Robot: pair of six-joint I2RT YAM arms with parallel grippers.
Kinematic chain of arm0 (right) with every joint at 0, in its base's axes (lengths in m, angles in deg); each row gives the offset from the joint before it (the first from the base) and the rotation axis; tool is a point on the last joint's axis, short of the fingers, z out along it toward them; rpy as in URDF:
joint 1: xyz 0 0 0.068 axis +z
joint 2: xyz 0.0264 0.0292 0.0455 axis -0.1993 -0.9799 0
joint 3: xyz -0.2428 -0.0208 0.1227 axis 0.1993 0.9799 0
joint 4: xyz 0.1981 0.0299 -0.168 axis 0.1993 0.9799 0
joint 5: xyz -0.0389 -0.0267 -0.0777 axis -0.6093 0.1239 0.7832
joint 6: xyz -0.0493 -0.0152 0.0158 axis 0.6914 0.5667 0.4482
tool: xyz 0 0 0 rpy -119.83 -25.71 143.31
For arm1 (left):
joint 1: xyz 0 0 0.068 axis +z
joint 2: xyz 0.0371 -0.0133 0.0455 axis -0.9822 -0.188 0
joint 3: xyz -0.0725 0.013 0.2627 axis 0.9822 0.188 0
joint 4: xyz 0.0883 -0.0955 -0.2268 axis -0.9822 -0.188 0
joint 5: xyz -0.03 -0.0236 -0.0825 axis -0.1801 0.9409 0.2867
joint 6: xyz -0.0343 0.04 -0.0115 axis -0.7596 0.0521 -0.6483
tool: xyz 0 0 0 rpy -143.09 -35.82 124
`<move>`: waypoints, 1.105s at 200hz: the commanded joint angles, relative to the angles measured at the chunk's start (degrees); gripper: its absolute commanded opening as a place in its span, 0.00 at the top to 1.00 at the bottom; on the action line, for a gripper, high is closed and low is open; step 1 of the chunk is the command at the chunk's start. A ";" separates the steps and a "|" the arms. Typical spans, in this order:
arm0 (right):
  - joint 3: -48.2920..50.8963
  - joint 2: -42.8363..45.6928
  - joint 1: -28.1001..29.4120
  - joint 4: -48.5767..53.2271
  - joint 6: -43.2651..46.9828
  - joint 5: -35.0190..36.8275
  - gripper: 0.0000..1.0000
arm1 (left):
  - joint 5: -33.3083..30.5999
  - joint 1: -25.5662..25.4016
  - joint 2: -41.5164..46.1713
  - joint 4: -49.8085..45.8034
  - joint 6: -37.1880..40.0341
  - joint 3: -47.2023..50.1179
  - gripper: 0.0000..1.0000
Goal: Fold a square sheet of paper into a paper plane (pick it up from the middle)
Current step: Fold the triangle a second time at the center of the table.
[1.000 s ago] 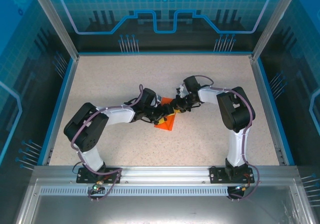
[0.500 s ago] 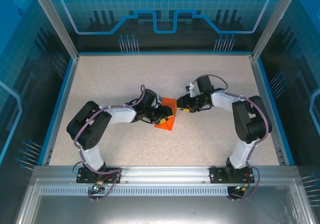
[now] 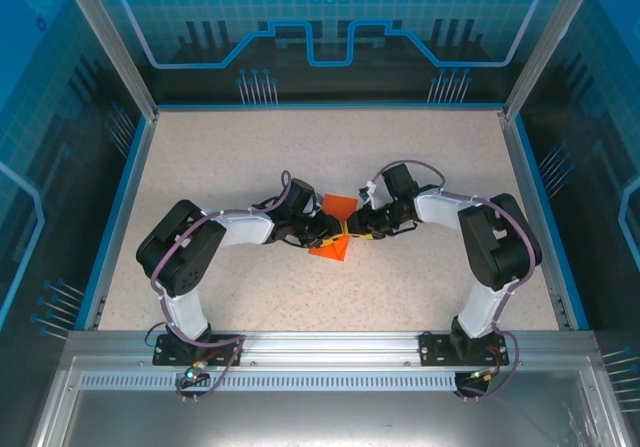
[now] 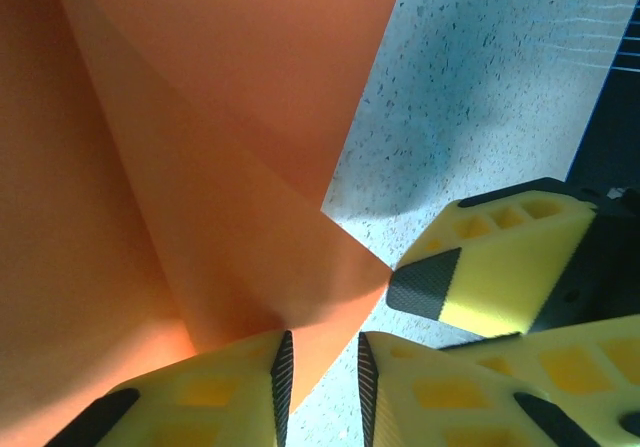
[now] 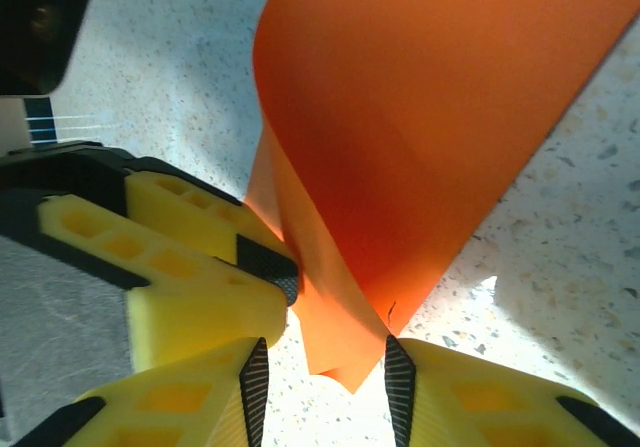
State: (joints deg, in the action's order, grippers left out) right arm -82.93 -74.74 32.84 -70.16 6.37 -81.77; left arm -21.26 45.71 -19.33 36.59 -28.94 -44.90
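Note:
The orange square sheet of paper [image 3: 338, 208] sits mid-table, folded into a creased wedge rather than a slim paper plane, with part of it raised. Both grippers meet at it. In the left wrist view my left gripper [image 4: 322, 387] is open by a narrow gap. A corner of the paper [image 4: 230, 167] pokes between its pads and touches the left one. In the right wrist view my right gripper [image 5: 325, 387] is open wider. The paper's lower tip [image 5: 400, 167] hangs between its pads, brushing the right one. The left gripper's yellow fingers [image 5: 190, 267] press the paper from the left side.
The speckled table [image 3: 250, 147] is ringed by a blue rim [image 3: 120, 197] and aluminium posts. A metal rail [image 3: 330, 347] with both arm bases runs along the near edge. Both arms are bent inward toward the centre.
The right gripper drew away to the right, then came back to the paper. The left jaws narrowed around the paper's corner. The paper stayed in place.

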 commanded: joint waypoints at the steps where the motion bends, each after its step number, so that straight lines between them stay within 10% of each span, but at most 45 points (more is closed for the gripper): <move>1: -1.42 -1.03 0.43 1.69 1.26 1.20 0.62 | -1.10 -0.21 -0.59 -1.33 -0.09 -0.76 0.75; 127: -1.93 -3.89 0.54 -1.07 0.20 0.07 0.89 | -0.86 -0.15 0.47 -1.59 0.05 -1.14 0.79; 221: -3.79 -5.19 0.55 1.15 1.54 2.48 0.91 | 0.48 -0.20 0.85 -0.75 0.52 -2.57 0.79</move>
State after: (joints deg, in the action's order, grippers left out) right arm -85.11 -78.65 32.84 -70.62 6.76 -80.04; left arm -21.63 45.71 -19.30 36.33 -28.92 -45.18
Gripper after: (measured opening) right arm 0.096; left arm 0.211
